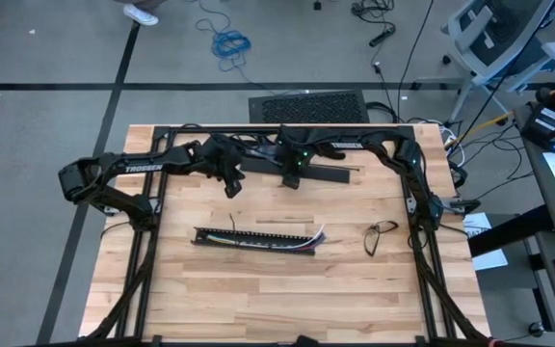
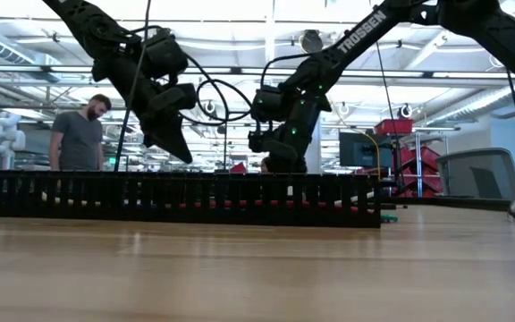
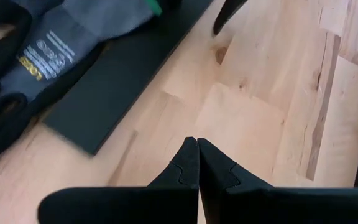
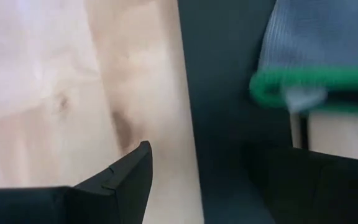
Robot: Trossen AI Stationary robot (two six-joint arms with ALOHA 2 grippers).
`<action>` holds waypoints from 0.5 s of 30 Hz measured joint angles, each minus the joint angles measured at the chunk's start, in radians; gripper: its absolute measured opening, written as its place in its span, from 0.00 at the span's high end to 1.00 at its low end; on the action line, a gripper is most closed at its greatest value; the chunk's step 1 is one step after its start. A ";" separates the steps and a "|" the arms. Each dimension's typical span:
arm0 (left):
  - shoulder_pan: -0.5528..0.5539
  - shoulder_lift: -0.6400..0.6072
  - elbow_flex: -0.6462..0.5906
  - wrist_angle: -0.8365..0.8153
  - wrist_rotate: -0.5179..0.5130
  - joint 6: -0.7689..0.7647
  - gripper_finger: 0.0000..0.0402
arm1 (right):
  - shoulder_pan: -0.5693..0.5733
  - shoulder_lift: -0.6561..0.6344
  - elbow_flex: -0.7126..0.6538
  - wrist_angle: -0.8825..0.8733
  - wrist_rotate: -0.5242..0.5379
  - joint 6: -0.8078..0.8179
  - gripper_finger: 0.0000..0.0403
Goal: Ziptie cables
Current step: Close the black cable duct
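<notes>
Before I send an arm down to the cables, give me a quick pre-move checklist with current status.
1. Left claw shut and empty, up near the table's back edge: ok.
2. Right claw open, nothing between its fingers, over the flat black panel: ok.
3. Cables lying in the black slotted duct at mid-table, untouched: ok.
4. Cables bundled together for tying: cannot tell.
5. Zip tie located: cannot tell; a pair of eyeglasses lies right of the duct.
6. Person stands behind the table, apart from the arms: ok.
</notes>
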 joint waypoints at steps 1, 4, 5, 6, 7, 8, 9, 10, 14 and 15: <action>-0.002 0.000 0.000 -0.006 0.000 0.000 1.00 | 0.002 -0.007 0.009 -0.030 -0.012 0.021 0.40; -0.007 0.000 0.000 -0.015 0.000 0.000 1.00 | 0.009 -0.040 0.048 -0.080 -0.016 0.084 0.40; -0.009 0.000 -0.001 -0.012 0.000 0.000 1.00 | 0.015 -0.058 0.059 -0.083 -0.017 0.085 0.40; -0.011 0.000 -0.005 -0.011 0.000 0.000 1.00 | 0.022 -0.077 0.067 -0.082 -0.016 0.076 0.40; -0.012 0.000 -0.008 -0.016 0.000 0.000 1.00 | 0.029 -0.087 0.078 -0.089 -0.016 0.072 0.40; -0.012 0.000 -0.010 -0.025 0.000 0.000 1.00 | 0.035 -0.097 0.085 -0.094 -0.016 0.073 0.40; -0.012 0.000 -0.010 -0.031 0.000 0.001 1.00 | 0.042 -0.103 0.093 -0.099 -0.016 0.081 0.40; -0.012 0.000 -0.010 -0.032 0.000 0.001 1.00 | 0.049 -0.108 0.100 -0.095 -0.015 0.088 0.40; -0.012 0.000 -0.010 -0.029 0.000 0.004 1.00 | 0.067 -0.124 0.140 -0.051 -0.014 0.026 0.40; -0.012 0.000 -0.010 -0.029 0.000 0.004 1.00 | 0.073 -0.123 0.152 -0.048 -0.014 0.040 0.40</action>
